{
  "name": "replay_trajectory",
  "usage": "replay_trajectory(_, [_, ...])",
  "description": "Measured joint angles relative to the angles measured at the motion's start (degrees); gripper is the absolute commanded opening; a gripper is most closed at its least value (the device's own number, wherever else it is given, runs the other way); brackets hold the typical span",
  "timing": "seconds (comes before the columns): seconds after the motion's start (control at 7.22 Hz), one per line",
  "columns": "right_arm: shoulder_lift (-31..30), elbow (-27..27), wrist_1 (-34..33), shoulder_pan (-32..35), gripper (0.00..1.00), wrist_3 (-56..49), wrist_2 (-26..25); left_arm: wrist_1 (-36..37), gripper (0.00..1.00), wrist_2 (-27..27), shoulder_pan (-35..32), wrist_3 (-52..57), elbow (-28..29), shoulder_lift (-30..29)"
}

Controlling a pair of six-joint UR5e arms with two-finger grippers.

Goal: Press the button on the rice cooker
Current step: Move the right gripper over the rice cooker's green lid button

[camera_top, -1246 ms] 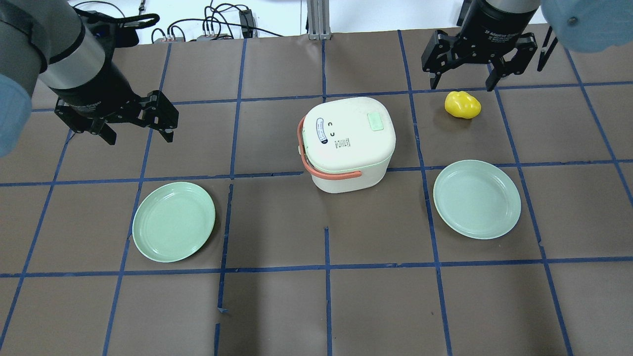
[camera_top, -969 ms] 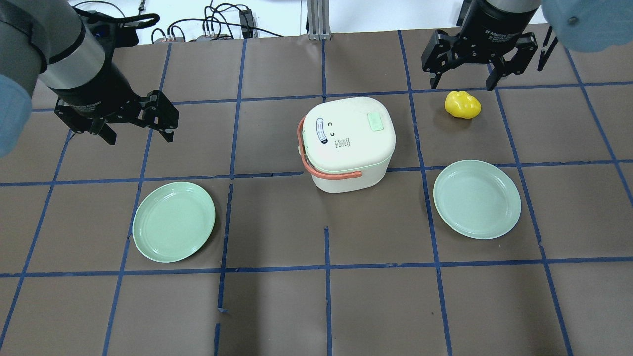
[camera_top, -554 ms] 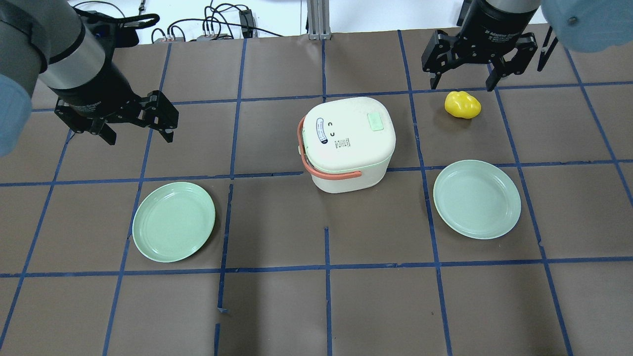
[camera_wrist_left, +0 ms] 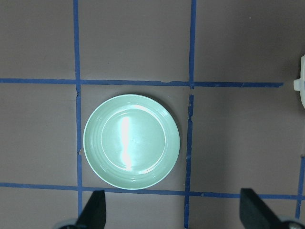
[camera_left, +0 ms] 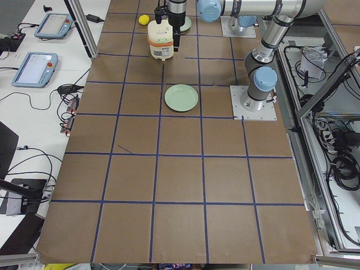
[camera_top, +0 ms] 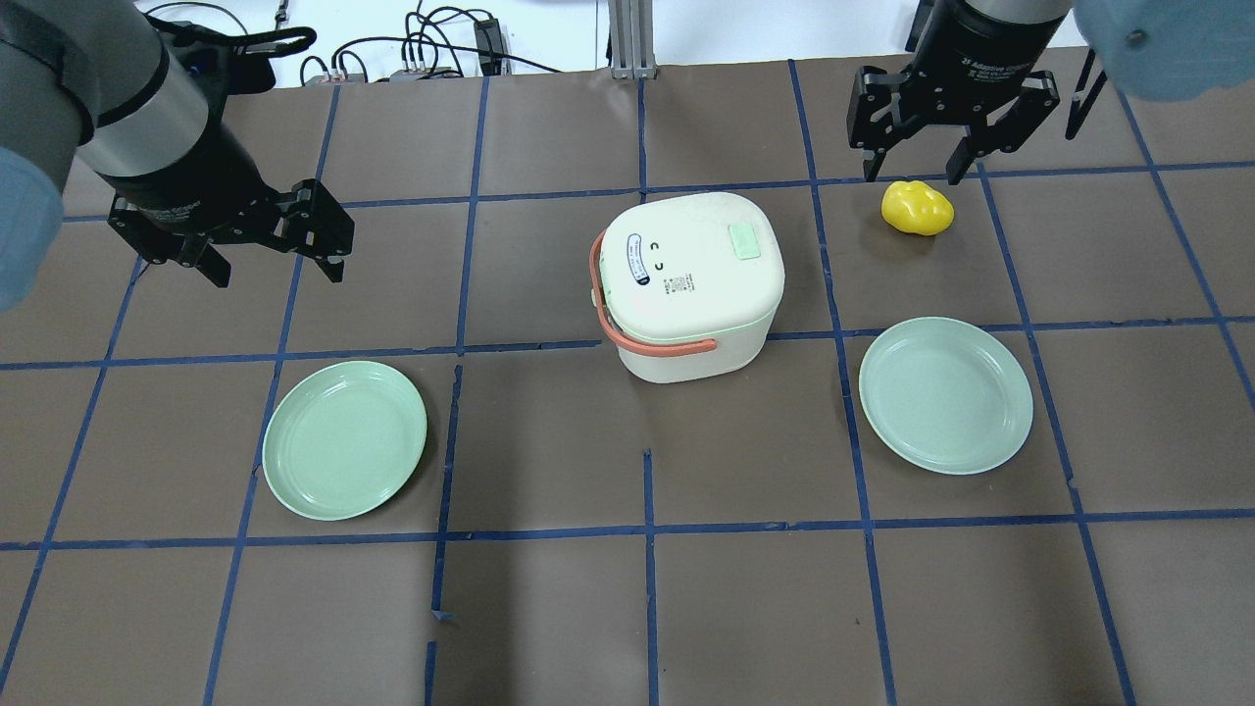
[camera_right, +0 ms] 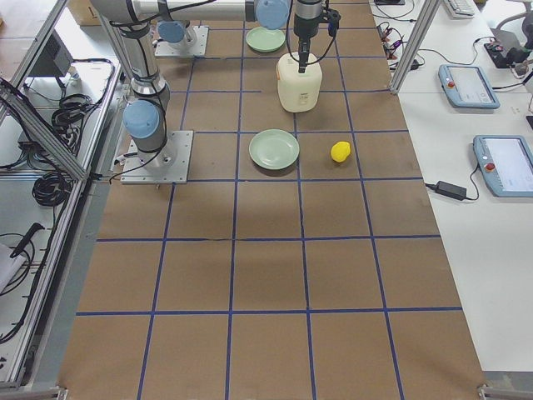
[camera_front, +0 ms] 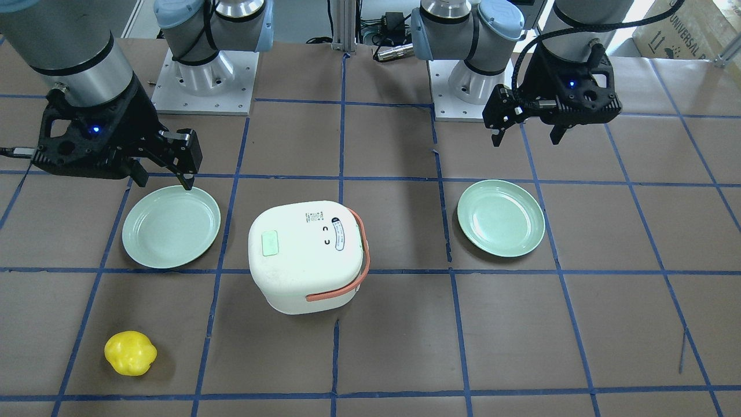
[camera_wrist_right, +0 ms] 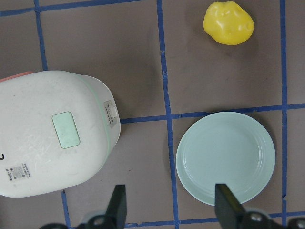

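Note:
The cream rice cooker [camera_top: 686, 284] with an orange handle stands mid-table, lid shut. Its pale green button [camera_top: 744, 241] is on the lid top; it also shows in the front view [camera_front: 269, 243] and the right wrist view [camera_wrist_right: 66, 129]. My right gripper [camera_top: 912, 172] is open and empty, hovering high near the right green plate, on the near side of a yellow toy pepper [camera_top: 917, 208], well clear of the cooker. My left gripper [camera_top: 275, 265] is open and empty, far left of the cooker, above a green plate [camera_wrist_left: 131, 141].
One green plate [camera_top: 343, 439] lies front left of the cooker and another [camera_top: 945, 394] front right. Blue tape lines grid the brown table. Cables lie beyond the far edge.
The right gripper's fingers have drawn somewhat closer together. The left arm, the cooker and the plates have not moved.

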Motion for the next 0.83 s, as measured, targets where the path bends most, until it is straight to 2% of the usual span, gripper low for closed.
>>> replay_trajectory(0.42, [0.6, -0.2, 0.0, 0.6, 0.06, -0.2, 1.1, 0.0, 1.00, 0.0, 0.0, 0.0, 0.0, 0.0])
replay_trajectory(0.83, [2.9, 0.5, -0.4, 4.5, 0.07, -0.2, 2.4, 0.0, 1.00, 0.0, 0.0, 0.0, 0.0, 0.0])
